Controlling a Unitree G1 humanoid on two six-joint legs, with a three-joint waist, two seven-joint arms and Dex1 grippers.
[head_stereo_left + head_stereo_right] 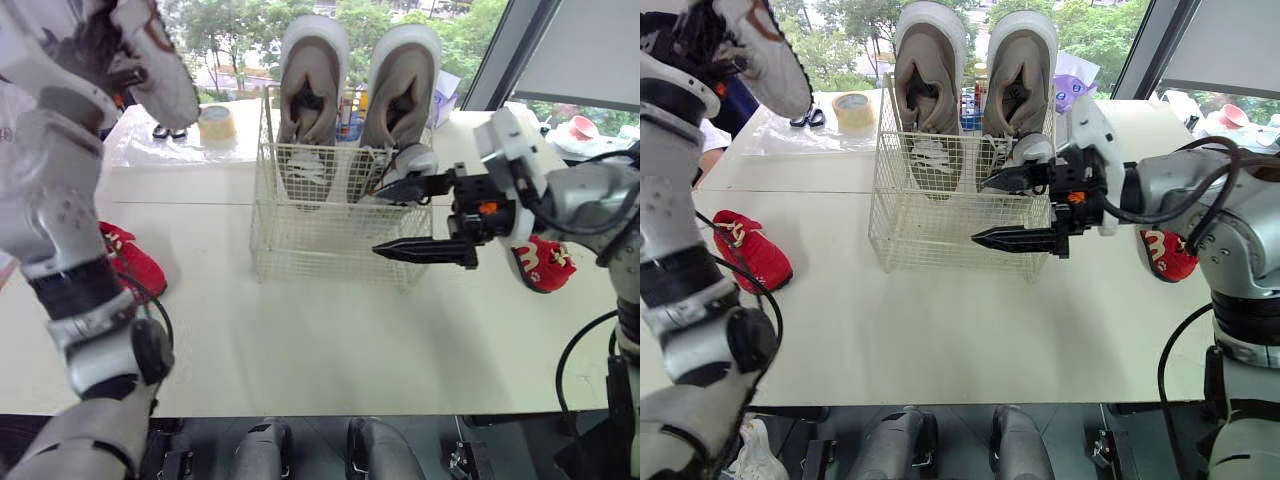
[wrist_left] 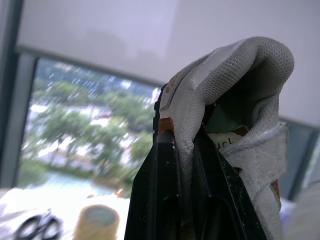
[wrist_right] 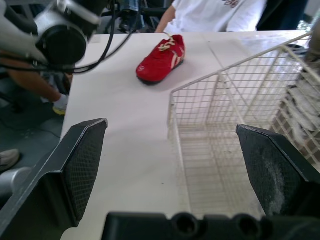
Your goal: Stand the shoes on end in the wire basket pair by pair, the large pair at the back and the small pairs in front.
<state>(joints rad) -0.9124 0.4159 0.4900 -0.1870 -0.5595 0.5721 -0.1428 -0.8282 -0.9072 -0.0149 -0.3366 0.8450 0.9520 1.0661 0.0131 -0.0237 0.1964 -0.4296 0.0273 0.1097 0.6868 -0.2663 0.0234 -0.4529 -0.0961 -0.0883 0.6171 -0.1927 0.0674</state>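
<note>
Two large beige shoes (image 1: pixel 312 80) (image 1: pixel 400 85) stand on end at the back of the white wire basket (image 1: pixel 300 225). A small pale shoe (image 1: pixel 413 160) shows at the basket's right side. My left gripper (image 2: pixel 182 137) is raised high at the far left, shut on the edge of a small white shoe (image 2: pixel 240 100) (image 1: pixel 165 80). My right gripper (image 1: pixel 382 220) is open at the basket's front right corner, with nothing between its fingers. One red shoe (image 1: pixel 130 260) lies on the table to the left, another (image 1: pixel 540 265) on the right behind my right wrist.
A tape roll (image 1: pixel 216 125) and scissors (image 1: pixel 170 131) lie behind the basket at the left. A purple packet (image 1: pixel 445 95) sits behind it on the right. A person in a white shirt (image 3: pixel 215 15) sits by the table's left end.
</note>
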